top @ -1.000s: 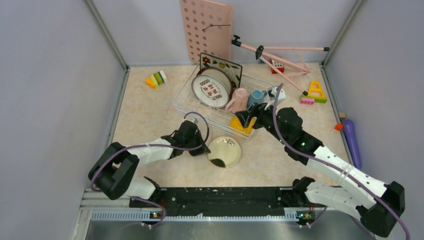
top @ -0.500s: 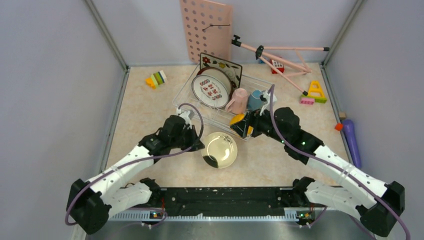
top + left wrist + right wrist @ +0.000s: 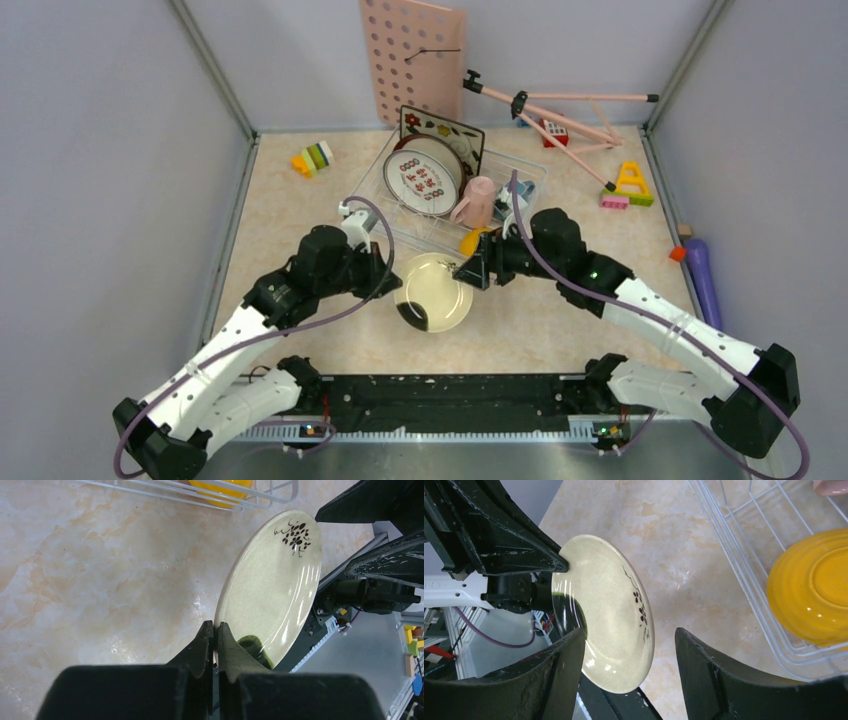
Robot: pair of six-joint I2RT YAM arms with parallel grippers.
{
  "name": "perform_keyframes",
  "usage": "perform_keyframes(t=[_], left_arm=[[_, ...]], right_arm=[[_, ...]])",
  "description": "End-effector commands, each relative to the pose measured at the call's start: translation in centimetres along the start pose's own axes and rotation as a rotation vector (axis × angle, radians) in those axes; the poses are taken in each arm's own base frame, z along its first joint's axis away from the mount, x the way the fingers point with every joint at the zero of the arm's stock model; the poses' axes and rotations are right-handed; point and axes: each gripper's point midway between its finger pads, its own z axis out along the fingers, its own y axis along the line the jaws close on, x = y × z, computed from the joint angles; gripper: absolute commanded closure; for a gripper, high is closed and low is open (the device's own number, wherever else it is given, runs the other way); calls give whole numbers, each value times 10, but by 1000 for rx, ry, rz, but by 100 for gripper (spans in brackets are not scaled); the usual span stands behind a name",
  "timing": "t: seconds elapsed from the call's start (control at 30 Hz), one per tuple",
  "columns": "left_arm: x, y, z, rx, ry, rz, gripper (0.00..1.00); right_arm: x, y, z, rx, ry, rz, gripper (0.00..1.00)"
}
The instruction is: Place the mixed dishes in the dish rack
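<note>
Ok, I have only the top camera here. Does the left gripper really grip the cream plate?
Observer: Yes. The left wrist camera shows the left gripper shut on the plate, at its rim.
Operator: Is the plate lying flat?
Observer: No. It is tilted slightly, with its painted face toward the right wrist camera.
Operator: And the right gripper?
Observer: The right gripper is open. Its fingers stand on either side of the plate's edge. I cannot tell if they touch it.
</note>
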Motion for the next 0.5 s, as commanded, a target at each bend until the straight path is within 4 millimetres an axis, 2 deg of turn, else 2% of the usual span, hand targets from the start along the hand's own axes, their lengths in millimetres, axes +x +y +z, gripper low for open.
perform_keyframes(t=[0.0, 0.3, 0.4, 0.47], left_arm=[[-25, -16, -14, 43, -93, 29, 100], [-30, -27, -13, 96, -106, 13, 100], [-32, -28, -13, 107, -122, 18, 100], [-34, -29, -14, 110, -137, 25, 100]], right_arm=[[-19, 5, 0, -7, -59, -29, 36], [-4, 8, 15, -73, -12, -35, 50], [-2, 7, 19, -72, -2, -43, 51], [-1, 7, 19, -73, 2, -46, 60]])
